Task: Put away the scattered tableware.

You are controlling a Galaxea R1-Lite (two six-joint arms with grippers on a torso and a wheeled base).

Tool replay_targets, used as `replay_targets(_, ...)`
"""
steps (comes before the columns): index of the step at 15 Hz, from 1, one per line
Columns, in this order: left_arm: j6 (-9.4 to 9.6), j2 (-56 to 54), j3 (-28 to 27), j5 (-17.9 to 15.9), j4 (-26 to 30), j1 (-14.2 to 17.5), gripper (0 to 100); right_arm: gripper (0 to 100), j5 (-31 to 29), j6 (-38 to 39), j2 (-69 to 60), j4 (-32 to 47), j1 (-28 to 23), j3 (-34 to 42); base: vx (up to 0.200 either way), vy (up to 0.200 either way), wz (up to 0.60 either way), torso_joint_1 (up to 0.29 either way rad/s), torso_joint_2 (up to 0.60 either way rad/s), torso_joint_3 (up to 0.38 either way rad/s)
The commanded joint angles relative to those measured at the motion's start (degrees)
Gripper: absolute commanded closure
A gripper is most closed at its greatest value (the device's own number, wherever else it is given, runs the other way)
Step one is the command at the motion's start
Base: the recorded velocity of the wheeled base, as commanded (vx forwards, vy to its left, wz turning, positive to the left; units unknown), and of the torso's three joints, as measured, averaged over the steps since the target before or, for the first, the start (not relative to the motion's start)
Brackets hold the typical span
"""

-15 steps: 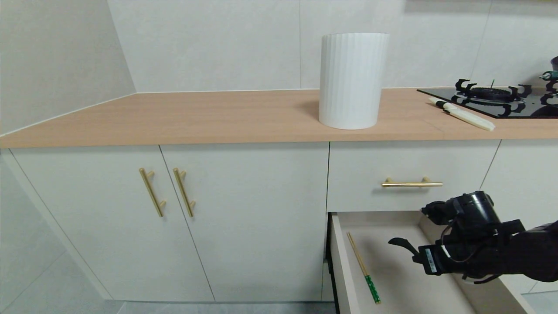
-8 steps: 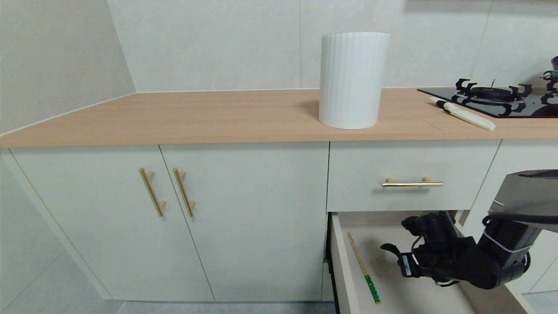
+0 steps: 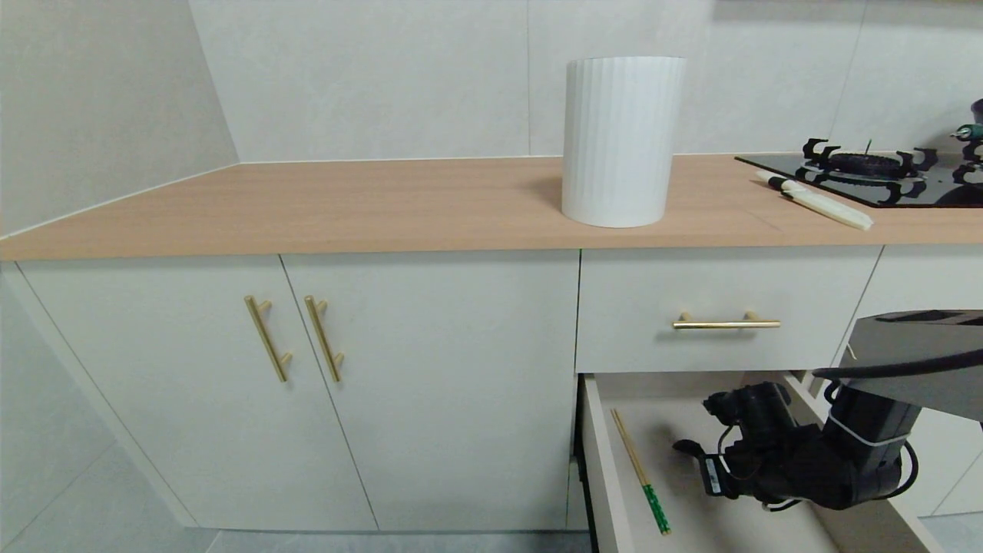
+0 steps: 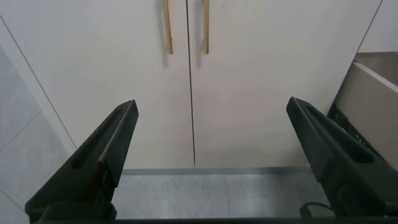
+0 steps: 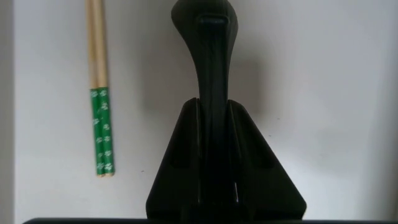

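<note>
A pair of wooden chopsticks (image 3: 640,480) with green patterned ends lies along the left side of the open drawer (image 3: 599,461). My right gripper (image 3: 686,447) is low inside that drawer, just right of the chopsticks and apart from them. In the right wrist view its fingers (image 5: 211,37) are closed on a black object, and the chopsticks (image 5: 99,93) lie beside them on the drawer floor. A white-handled knife (image 3: 815,202) rests on the wooden counter (image 3: 384,203) near the stove. My left gripper (image 4: 211,155) is open, facing the cabinet doors.
A tall white ribbed container (image 3: 620,142) stands on the counter above the drawers. A black gas stove (image 3: 875,173) is at the far right. A shut drawer with a gold handle (image 3: 726,324) sits above the open one. Two cabinet doors with gold handles (image 3: 296,338) are to the left.
My right arm has dropped deeper into the open drawer, and the gripper has shifted a little left toward the chopsticks. The chopsticks and knife have not moved.
</note>
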Motion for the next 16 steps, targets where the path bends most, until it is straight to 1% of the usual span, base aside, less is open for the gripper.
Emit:
replay_targets(1, 0.01, 0.05, 0.00, 0.00, 0.02, 0.02, 0, 100, -0.17, 0.23, 0.43, 0.03, -0.78, -0.32, 0.000, 0.000, 0.00, 0.000, 0.00, 0.000)
replay_targets(6, 0.01, 0.05, 0.00, 0.00, 0.02, -0.07, 0, 100, -0.35, 0.23, 0.61, 0.03, -0.78, -0.41, 0.000, 0.000, 0.00, 0.000, 0.00, 0.000)
replay_targets(7, 0.01, 0.05, 0.00, 0.00, 0.02, -0.07, 0, 0, -0.79, 0.41, 0.61, 0.03, -0.78, -0.50, 0.000, 0.000, 0.00, 0.000, 0.00, 0.000)
replay_targets(14, 0.01, 0.05, 0.00, 0.00, 0.02, 0.02, 0, 0, -0.96, 0.58, 0.00, -0.06, -0.78, -0.06, 0.000, 0.000, 0.00, 0.000, 0.00, 0.000)
replay_targets(16, 0.01, 0.05, 0.00, 0.00, 0.02, 0.02, 0, 0, -0.88, 0.50, -4.31, 0.03, -0.78, 2.49, 0.000, 0.000, 0.00, 0.000, 0.00, 0.000)
